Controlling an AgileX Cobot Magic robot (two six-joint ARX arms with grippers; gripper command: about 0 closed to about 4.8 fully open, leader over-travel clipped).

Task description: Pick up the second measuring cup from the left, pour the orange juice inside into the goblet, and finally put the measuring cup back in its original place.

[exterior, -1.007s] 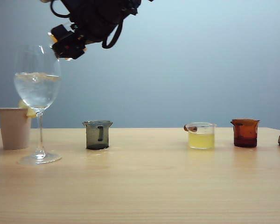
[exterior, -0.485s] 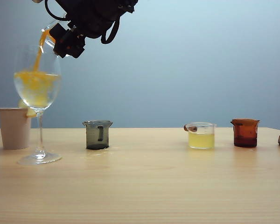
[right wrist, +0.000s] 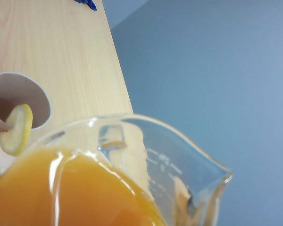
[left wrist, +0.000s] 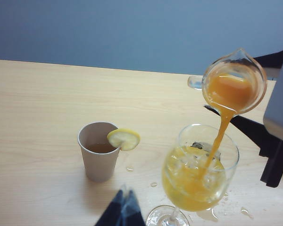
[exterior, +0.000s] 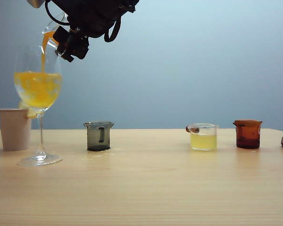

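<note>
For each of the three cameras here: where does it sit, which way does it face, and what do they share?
Exterior: level with the table, facing the wall; right gripper tips the measuring cup over the goblet.
Left wrist: above, looking down; left gripper tips show.
Right wrist: behind the cup rim; no gripper shows.
Shared: paper cup, orange juice.

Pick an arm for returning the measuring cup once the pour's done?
Right. The right gripper already holds the measuring cup tilted over the goblet; the left gripper hangs idle near the paper cup.
</note>
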